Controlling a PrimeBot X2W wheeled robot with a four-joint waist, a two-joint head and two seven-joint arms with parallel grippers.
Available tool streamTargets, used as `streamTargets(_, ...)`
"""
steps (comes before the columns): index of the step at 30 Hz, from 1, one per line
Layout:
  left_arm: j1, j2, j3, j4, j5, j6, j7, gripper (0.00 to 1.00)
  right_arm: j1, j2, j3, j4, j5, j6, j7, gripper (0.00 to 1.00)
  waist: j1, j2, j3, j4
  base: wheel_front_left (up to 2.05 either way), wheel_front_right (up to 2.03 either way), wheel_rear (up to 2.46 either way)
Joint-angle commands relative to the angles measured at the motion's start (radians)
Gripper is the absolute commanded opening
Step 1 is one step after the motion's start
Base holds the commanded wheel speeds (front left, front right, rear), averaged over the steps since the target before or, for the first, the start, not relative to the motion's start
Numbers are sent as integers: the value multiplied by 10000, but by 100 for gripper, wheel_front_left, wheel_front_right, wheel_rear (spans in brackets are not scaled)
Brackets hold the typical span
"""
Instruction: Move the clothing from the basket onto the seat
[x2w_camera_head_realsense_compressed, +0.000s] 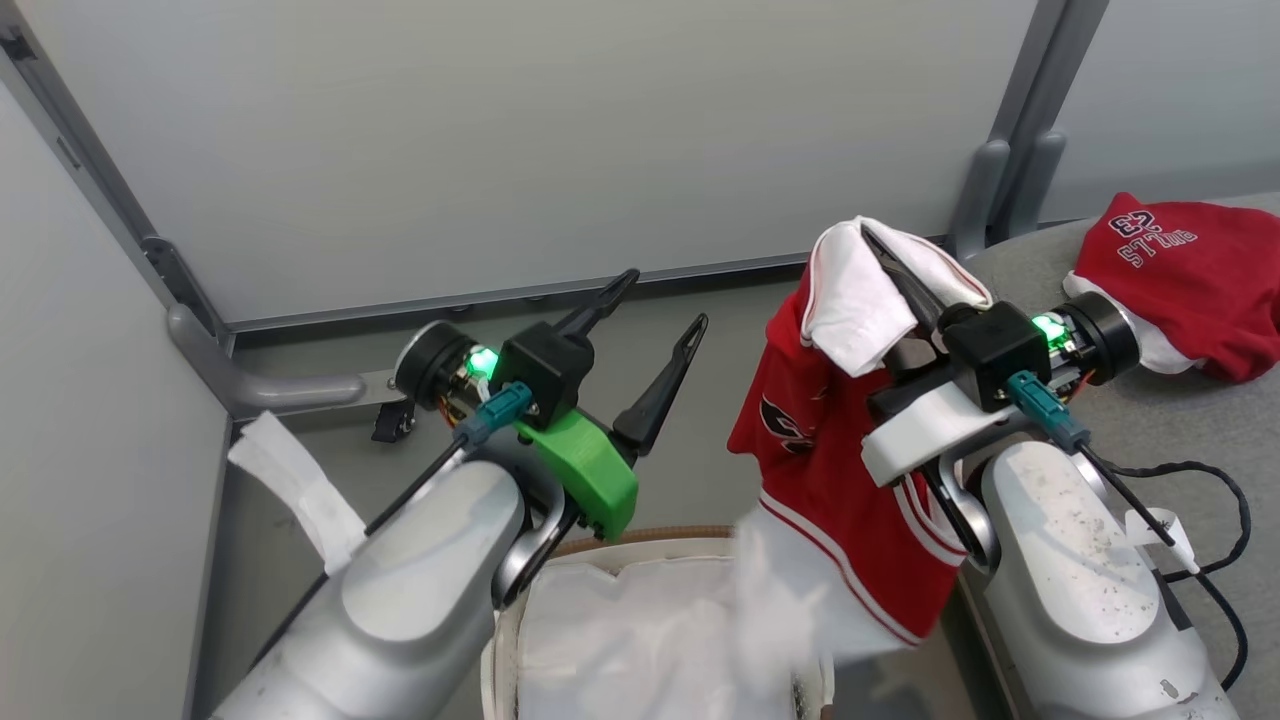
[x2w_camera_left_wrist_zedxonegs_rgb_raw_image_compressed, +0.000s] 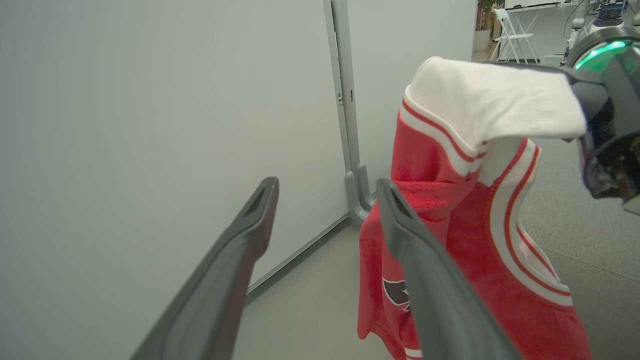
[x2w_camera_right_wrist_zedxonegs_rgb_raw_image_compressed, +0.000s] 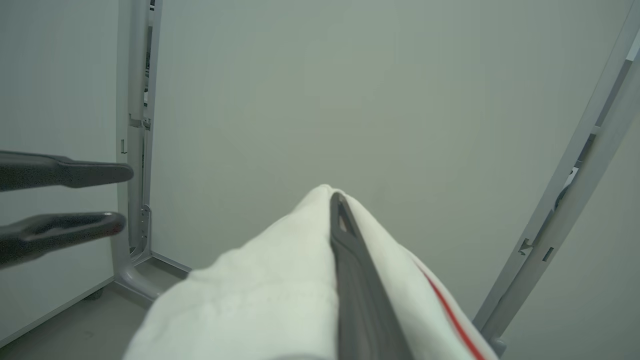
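Note:
My right gripper (x2w_camera_head_realsense_compressed: 868, 232) is shut on the white edge of a red garment (x2w_camera_head_realsense_compressed: 830, 470), part of the clothing, which hangs from it above the basket (x2w_camera_head_realsense_compressed: 650, 540) and next to the grey seat (x2w_camera_head_realsense_compressed: 1180, 420). Its white fold drapes over the finger (x2w_camera_right_wrist_zedxonegs_rgb_raw_image_compressed: 340, 220) in the right wrist view. My left gripper (x2w_camera_head_realsense_compressed: 660, 302) stands open and empty just left of the hanging garment (x2w_camera_left_wrist_zedxonegs_rgb_raw_image_compressed: 465, 220), apart from it. A second red garment printed "BULLS" (x2w_camera_head_realsense_compressed: 1190, 280) lies on the seat at the far right. The basket's white liner (x2w_camera_head_realsense_compressed: 610, 630) shows below.
Grey partition panels (x2w_camera_head_realsense_compressed: 500, 130) close off the back and left, with metal posts (x2w_camera_head_realsense_compressed: 1010, 150) and a castor (x2w_camera_head_realsense_compressed: 390, 425) at floor level. A black cable (x2w_camera_head_realsense_compressed: 1215, 480) lies on the seat beside my right forearm. Bare grey floor (x2w_camera_left_wrist_zedxonegs_rgb_raw_image_compressed: 310, 310) lies between basket and panels.

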Motion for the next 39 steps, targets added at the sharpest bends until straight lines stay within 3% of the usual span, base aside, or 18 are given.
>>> streamTargets(1, 440, -101, 168, -73, 192, 55, -2, 100, -54, -37, -136, -73, -99, -14, -5, 0, 0, 0, 46, -124, 0, 0, 0)
streamTargets(16, 2941, -779, 2015, -392, 1347, -93, -3, 100, -10, -32, -1158, -253, -478, -14, -4, 0, 0, 0, 265, -1215, 0, 0, 0)
streamTargets(33, 3091, -1048, 2766, -673, 2145, -258, -2, 100, -489, -29, -1909, -550, -1136, -14, -4, 0, 0, 0, 1388, -4041, 0, 0, 0)
streamTargets(39, 2893, -1056, 2651, -680, 2286, -263, -2, 100, -253, -28, -2216, -649, -1002, -14, -4, 0, 0, 0, 1712, -4621, 0, 0, 0)
